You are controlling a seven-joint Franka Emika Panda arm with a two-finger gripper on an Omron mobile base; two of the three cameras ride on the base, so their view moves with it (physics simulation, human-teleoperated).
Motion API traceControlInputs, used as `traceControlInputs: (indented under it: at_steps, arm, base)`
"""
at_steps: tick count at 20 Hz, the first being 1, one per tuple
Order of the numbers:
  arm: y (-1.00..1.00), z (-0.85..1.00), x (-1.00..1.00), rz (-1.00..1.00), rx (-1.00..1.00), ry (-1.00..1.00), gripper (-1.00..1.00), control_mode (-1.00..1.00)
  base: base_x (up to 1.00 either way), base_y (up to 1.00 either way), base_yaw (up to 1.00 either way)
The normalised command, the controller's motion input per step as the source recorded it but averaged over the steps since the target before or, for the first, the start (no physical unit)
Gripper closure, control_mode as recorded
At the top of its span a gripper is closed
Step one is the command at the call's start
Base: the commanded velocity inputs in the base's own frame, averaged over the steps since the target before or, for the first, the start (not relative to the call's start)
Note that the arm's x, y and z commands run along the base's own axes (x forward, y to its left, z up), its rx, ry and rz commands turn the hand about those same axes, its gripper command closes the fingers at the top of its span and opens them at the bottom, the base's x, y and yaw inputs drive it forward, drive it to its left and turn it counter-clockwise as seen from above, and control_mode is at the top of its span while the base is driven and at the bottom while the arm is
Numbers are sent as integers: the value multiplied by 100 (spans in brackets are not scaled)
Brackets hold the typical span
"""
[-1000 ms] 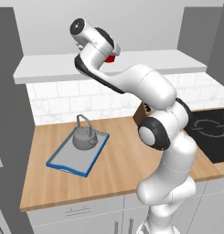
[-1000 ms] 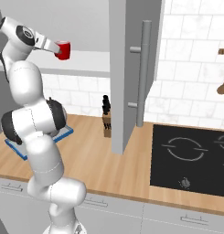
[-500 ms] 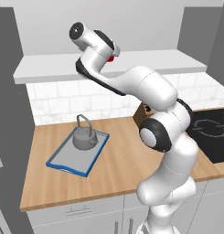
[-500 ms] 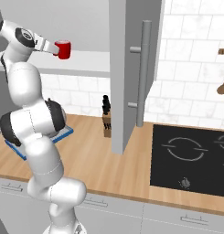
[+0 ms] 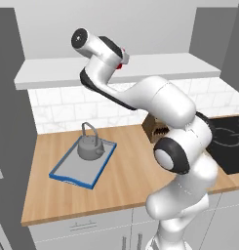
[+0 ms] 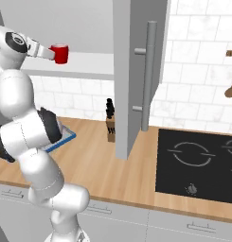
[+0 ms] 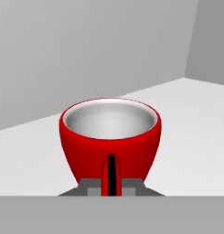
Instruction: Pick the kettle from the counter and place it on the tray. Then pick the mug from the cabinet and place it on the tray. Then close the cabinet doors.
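The red mug (image 7: 111,137) with its white inside stands on or just over the pale cabinet (image 6: 89,64) shelf; I cannot tell whether it touches. My gripper (image 7: 111,185) is shut on the mug's side handle, which sits between the fingertips (image 7: 89,186). From the right, the mug (image 6: 60,54) shows at the end of the gripper (image 6: 52,53), high up at the left. In the left base view a sliver of the mug (image 5: 122,58) shows behind my hand. The grey kettle (image 5: 90,146) sits on the blue-rimmed tray (image 5: 72,176) on the counter (image 5: 130,180).
An open cabinet door (image 6: 131,56) with a long bar handle (image 6: 147,75) hangs over the counter to the right of the mug. A knife block (image 6: 110,125) stands below it. A black hob (image 6: 198,160) lies at the right, and wooden utensils (image 6: 229,87) hang on the wall.
The gripper is still shut on the mug's handle. The arm and the mug have shifted; kettle and tray are unmoved.
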Motion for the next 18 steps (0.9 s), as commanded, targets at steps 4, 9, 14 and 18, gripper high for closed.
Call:
traceControlInputs:
  at_steps: [4, 9, 14, 18]
  arm:
    - [1, 0, -95, 12, 0, 0, 100, -100]
    - [0, -1, -100, 30, 0, -3, 100, -100]
    - [0, -3, -100, 35, 3, -1, 100, -100]
    - [-1, -13, -100, 41, 9, 0, 100, -100]
  base:
    - [0, 0, 0]
    - [0, 0, 0]
    - [0, 0, 0]
    - [0, 0, 0]
